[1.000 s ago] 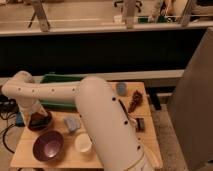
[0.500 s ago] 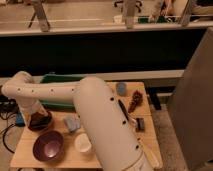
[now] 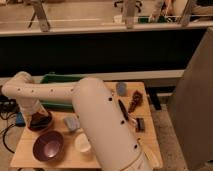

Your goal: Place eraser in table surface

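Observation:
My white arm (image 3: 95,120) crosses the light tan table surface (image 3: 107,155) and bends down at the far left. The gripper (image 3: 36,113) hangs right over the reddish-brown bowl (image 3: 42,123) near the table's left edge. A dark shape (image 3: 39,118) that may be the eraser sits in the bowl's mouth under the gripper. I cannot tell whether the gripper touches or holds it. The arm hides much of the middle of the table.
A green tray (image 3: 56,79) lies at the back left. A purple bowl (image 3: 48,145), a white cup (image 3: 82,143) and a blue-grey object (image 3: 71,123) stand at the front. A grey cup (image 3: 121,88), a brown item (image 3: 135,101), a dark stick (image 3: 122,108) and a small striped block (image 3: 140,124) lie at the right.

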Robot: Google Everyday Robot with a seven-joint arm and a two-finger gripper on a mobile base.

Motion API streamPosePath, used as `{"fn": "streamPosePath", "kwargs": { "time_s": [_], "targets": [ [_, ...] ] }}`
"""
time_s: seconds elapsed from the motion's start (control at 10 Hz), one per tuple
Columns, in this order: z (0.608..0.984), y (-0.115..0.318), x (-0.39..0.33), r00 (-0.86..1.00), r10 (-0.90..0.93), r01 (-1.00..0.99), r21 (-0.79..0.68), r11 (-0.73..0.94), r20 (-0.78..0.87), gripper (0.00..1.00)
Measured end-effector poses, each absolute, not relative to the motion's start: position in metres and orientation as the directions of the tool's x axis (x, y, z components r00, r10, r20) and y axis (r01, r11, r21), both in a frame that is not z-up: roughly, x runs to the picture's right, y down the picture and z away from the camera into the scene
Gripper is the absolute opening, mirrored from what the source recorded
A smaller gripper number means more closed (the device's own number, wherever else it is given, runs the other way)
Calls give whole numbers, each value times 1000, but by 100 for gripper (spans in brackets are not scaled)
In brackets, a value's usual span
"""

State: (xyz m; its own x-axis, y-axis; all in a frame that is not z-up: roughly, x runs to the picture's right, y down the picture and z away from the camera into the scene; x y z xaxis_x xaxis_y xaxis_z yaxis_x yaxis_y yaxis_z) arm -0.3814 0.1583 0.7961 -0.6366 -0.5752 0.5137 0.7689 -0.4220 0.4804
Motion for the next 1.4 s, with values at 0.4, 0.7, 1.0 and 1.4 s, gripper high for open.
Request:
{"fn": "streamPosePath", "kwargs": {
  "time_s": [0.4, 0.7, 1.0, 1.4],
  "targets": [
    [799, 160, -379, -633, -569, 773, 474, -422, 525, 51],
    [800, 160, -380, -628, -568, 777, 472, -417, 532, 47],
    [802, 161, -380, -621, -569, 783, 464, -415, 539, 56],
    [803, 162, -380, -619, -567, 785, 459, -417, 544, 56]
  ]
}}
